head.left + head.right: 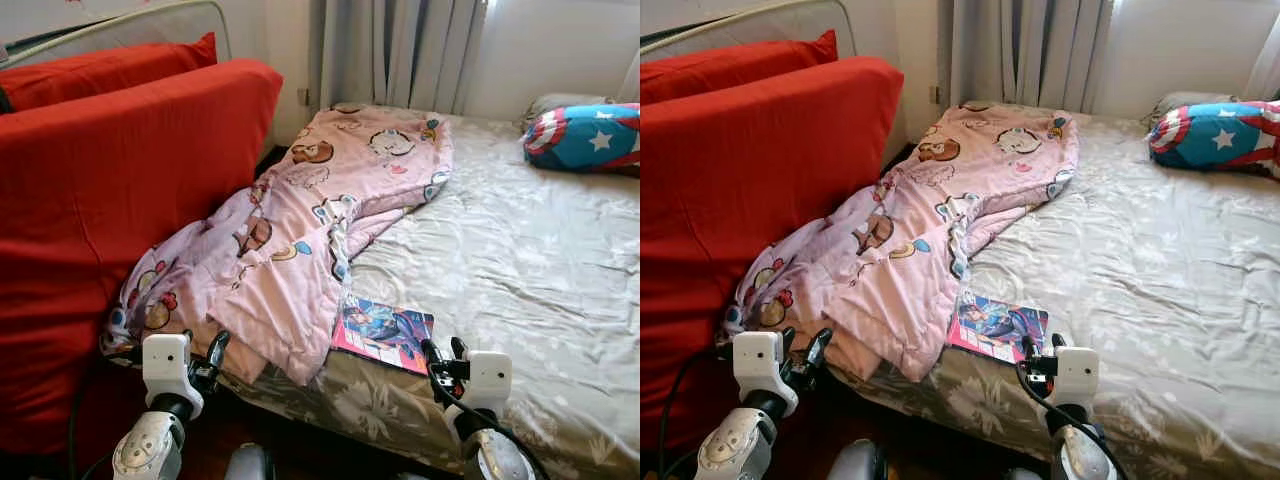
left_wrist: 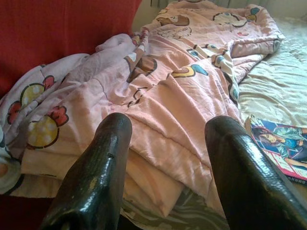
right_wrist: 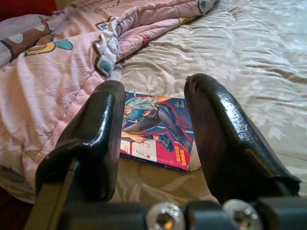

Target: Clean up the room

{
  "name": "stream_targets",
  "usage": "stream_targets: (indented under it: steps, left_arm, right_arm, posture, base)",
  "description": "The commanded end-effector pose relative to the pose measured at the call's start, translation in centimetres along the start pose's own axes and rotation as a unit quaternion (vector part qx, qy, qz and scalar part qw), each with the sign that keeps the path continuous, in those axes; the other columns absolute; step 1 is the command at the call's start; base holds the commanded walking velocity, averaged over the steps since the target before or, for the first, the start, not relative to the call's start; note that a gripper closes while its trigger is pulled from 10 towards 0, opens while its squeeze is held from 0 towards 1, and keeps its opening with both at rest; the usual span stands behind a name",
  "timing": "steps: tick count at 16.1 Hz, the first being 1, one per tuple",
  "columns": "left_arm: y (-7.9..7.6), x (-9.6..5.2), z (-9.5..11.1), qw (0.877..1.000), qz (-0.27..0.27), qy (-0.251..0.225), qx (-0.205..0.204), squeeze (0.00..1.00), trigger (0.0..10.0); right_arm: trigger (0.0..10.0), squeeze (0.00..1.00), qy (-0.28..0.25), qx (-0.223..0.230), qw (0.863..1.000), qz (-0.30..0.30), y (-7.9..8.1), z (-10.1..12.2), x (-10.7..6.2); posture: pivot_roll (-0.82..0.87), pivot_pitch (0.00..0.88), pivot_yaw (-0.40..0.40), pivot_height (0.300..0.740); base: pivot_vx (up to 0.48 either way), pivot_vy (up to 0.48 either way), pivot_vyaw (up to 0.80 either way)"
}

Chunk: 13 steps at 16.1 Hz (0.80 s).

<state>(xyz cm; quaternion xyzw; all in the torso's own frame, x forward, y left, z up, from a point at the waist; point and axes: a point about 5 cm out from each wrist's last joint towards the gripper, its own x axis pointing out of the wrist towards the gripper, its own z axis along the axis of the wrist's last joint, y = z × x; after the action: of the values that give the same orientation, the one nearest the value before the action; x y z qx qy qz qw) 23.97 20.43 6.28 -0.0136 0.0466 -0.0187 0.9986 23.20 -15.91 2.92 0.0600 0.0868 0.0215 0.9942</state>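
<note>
Right gripper [image 3: 153, 124] hovers released, lined up on the comic book [image 1: 384, 333] lying flat at the bed [image 1: 520, 260] edge, touching the pink blanket [image 1: 300, 230]. Best to pinch its free near edge. Left gripper [image 2: 168, 158] released too.

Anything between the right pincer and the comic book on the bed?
Nothing. In the right wrist view only bare floral bedsheet separates the open right pincer from the comic book; the pink quilt lies off to the side.

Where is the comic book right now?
The comic book lies flat on the bed near its front edge, beside the pink blanket, just ahead of the right gripper.
</note>
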Motion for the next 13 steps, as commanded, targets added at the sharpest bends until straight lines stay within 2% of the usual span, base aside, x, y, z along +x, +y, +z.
stream_targets:
  steps: [1,11,13]
  left_arm:
    - [-0.07,0.18,0.31,1.0,-0.004,-0.003,-0.002,0.0,10.0]
    - [-0.38,0.22,0.3,1.0,-0.01,-0.002,-0.002,0.0,10.0]
    - [-0.39,0.29,0.37,1.0,-0.008,-0.004,0.002,0.0,10.0]
  right_arm:
    - [10.0,0.0,-0.008,0.0,1.0,0.004,0.18,0.28,0.22]
    - [10.0,0.0,-0.01,0.004,1.0,0.002,0.24,0.32,0.43]
    - [10.0,0.0,0.0,-0.001,1.0,0.002,0.12,-0.02,0.58]
  posture:
    - [0.01,0.0,-0.011,0.64]
    - [0.01,0.0,-0.013,0.64]
    - [0.01,0.0,-0.013,0.64]
  base:
    - [0.322,0.0,0.0]
    - [0.346,0.0,0.0]
    - [0.148,0.0,0.0]
